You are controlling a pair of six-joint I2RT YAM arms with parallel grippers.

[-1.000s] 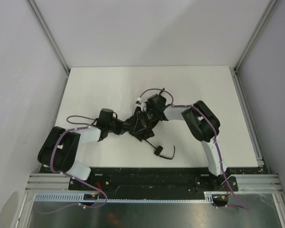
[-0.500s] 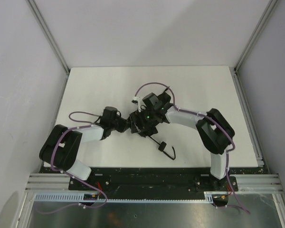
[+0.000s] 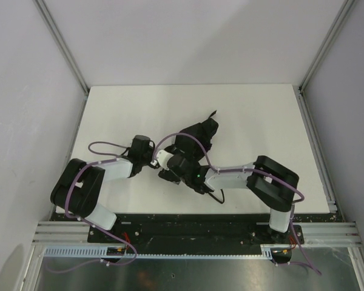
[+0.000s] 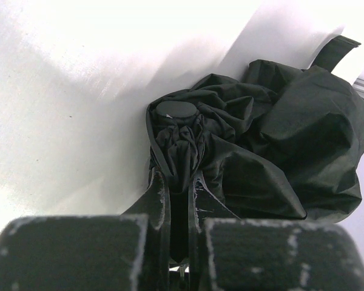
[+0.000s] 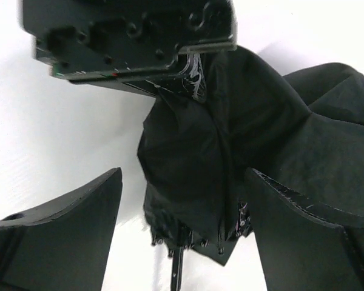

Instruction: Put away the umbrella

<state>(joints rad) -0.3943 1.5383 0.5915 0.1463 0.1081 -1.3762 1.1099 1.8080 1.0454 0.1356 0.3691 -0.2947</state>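
White desk [image 3: 261, 121] carries the black fabric folding umbrella [image 4: 279, 133] near its centre. You see the left gripper [image 4: 177, 180] clenched on its gathered fabric; the right gripper [image 5: 183, 182] stands released, jaws spread wide, facing the fabric.

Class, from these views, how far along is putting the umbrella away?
Done: the umbrella is collapsed, though its fabric is bunched loosely. In hand: the left end effector clamps it near the cap; the right end effector stands open around it. Left: tidying, fastening.
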